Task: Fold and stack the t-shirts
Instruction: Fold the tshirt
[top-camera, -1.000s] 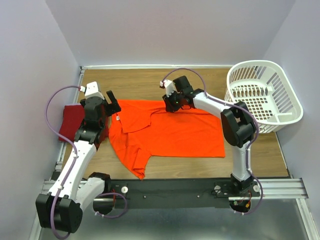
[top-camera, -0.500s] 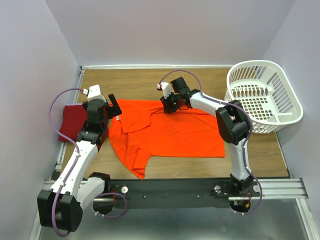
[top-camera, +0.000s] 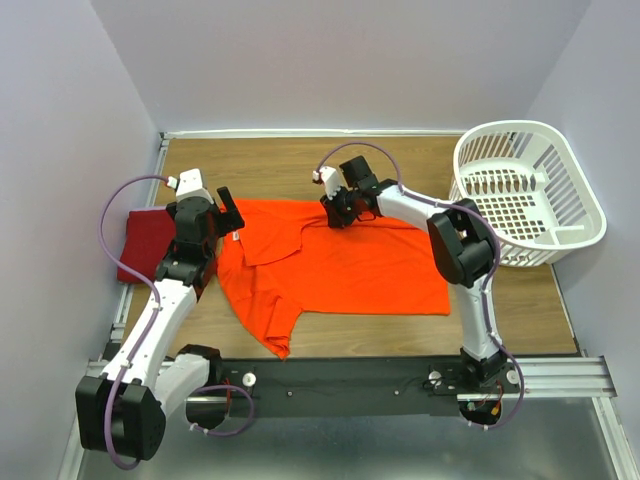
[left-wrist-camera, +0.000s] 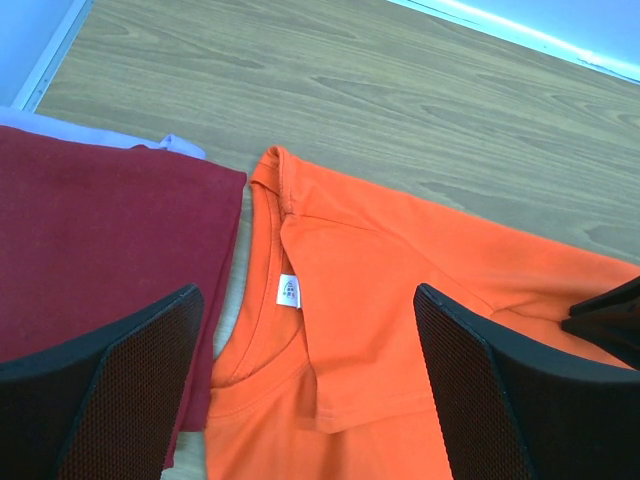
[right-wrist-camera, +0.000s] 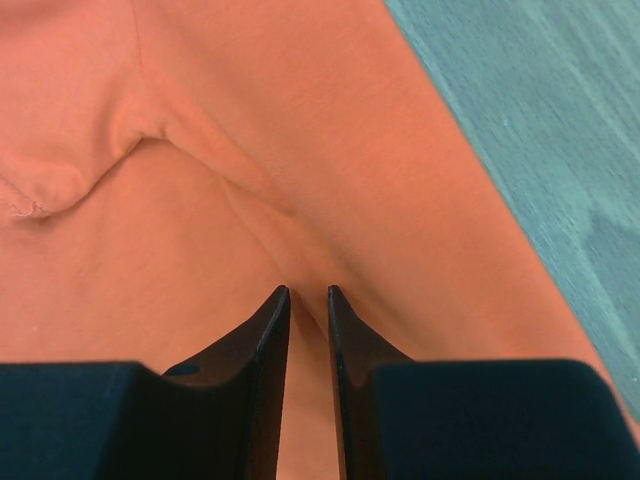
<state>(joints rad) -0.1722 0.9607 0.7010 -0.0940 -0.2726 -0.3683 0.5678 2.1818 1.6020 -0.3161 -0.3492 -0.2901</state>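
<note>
The orange-red t-shirt (top-camera: 340, 265) lies spread flat mid-table, its collar to the left with a small white neck label (left-wrist-camera: 289, 291) and one sleeve folded in. My left gripper (top-camera: 228, 212) hovers open over that collar (left-wrist-camera: 305, 330), nothing between its fingers. The dark crimson t-shirt (top-camera: 145, 240) lies folded at the left edge, just beside the orange one (left-wrist-camera: 90, 250). My right gripper (top-camera: 335, 212) is down on the orange shirt's far edge, and its jaws are pinched narrowly on a ridge of orange cloth (right-wrist-camera: 308, 292).
A white lattice laundry basket (top-camera: 530, 190) stands at the far right. Bare wooden table (top-camera: 270, 165) runs behind the shirts and along the front (top-camera: 400, 335). Walls close the table in on the left, right and back.
My right gripper has stayed at the shirt's far edge and its jaws have narrowed on the cloth. The left gripper has shifted slightly and stays open.
</note>
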